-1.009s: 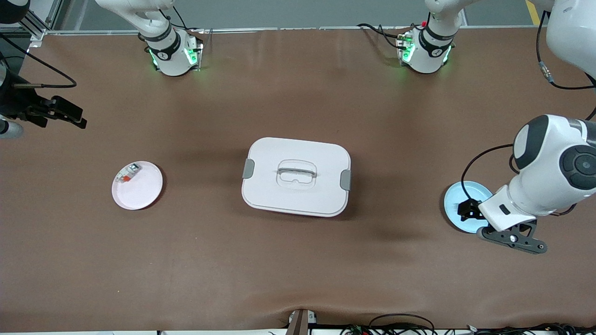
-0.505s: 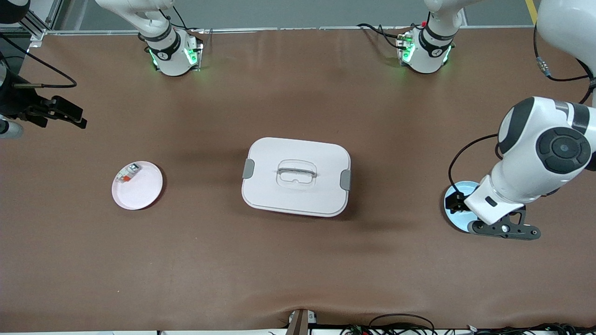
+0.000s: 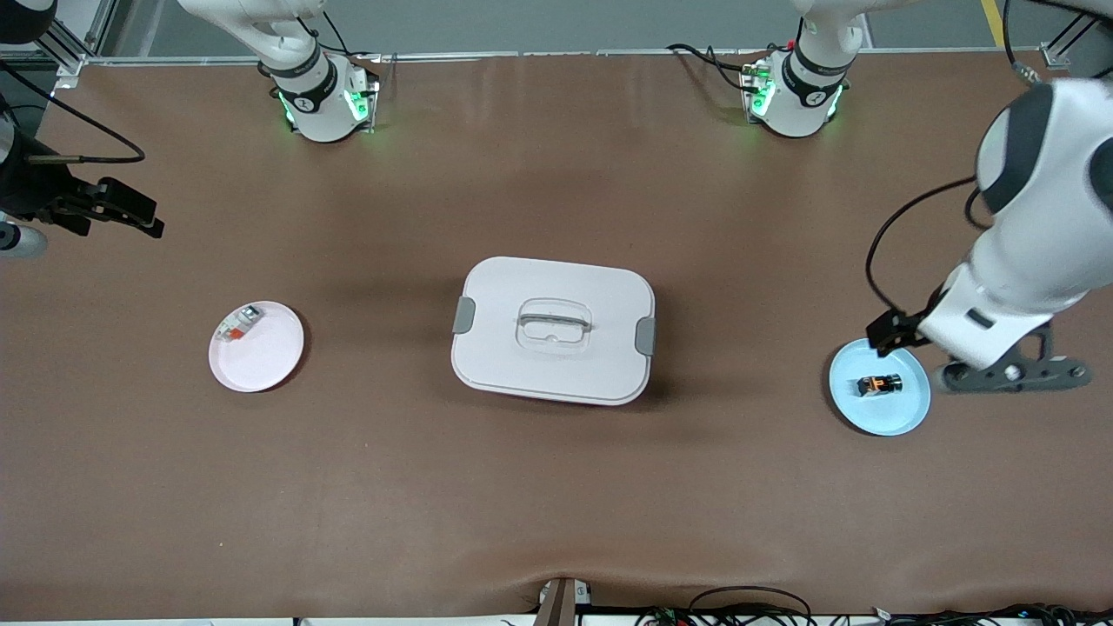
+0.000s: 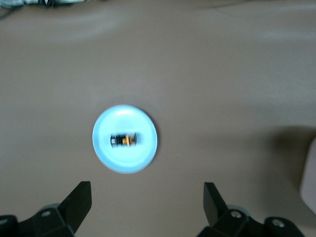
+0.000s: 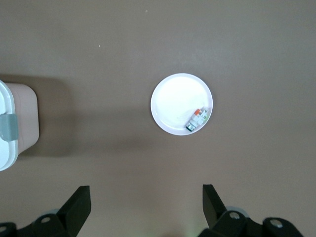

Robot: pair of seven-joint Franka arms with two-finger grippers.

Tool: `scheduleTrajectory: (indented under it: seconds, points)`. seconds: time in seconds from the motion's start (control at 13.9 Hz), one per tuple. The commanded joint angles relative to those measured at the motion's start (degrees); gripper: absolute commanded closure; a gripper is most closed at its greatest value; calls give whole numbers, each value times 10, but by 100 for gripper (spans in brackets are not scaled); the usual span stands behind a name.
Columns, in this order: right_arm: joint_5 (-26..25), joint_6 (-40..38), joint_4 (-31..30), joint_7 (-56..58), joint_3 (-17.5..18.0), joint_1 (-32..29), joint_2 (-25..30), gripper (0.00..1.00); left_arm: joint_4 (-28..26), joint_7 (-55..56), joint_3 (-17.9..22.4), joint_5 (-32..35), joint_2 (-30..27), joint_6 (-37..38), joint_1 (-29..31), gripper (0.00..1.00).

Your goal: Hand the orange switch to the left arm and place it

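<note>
The orange switch (image 3: 879,383) lies on a light blue plate (image 3: 904,416) near the left arm's end of the table. It also shows in the left wrist view (image 4: 124,140) on that plate (image 4: 105,154). My left gripper (image 3: 889,331) hangs open and empty over the plate's edge, well above it, and shows in the left wrist view (image 4: 147,190) too. The white box (image 3: 553,329) stands mid-table. My right gripper (image 3: 122,211) waits open and empty, high over the right arm's end of the table, and shows in the right wrist view (image 5: 146,192) too.
A pale pink plate (image 3: 265,365) lies toward the right arm's end and holds a small white piece with a red-orange patch (image 3: 238,323). The right wrist view shows this plate (image 5: 173,98), the piece (image 5: 197,118) and one end of the box (image 5: 12,123).
My left gripper has risen higher over the blue plate and drawn toward the arms' bases. The switch, hidden before, now shows on the plate. The right arm has not moved.
</note>
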State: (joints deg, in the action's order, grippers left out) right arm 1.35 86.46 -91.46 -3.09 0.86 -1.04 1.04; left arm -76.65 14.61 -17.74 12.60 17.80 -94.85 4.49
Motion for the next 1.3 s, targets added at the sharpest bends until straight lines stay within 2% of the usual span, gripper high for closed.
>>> scheduleTrajectory:
  seconds: [0.0,0.14,0.5,0.87,1.23]
  points:
    - [-8,-12,10,-6,6,-8,0,0,-51,-19,102,-43,-84,34,-64,0]
    - [-8,-12,11,-6,6,-9,0,0,-111,-38,131,-46,-145,34,-78,0]
    - [-8,-12,12,-5,6,-8,0,0,-189,-57,131,-70,-222,32,-60,0]
    - [-9,-12,15,-6,5,-9,0,0,-227,-85,131,-100,-272,34,-48,0]
    - [-8,-12,19,-5,5,-9,0,0,-218,-88,130,-105,-281,63,-48,0]
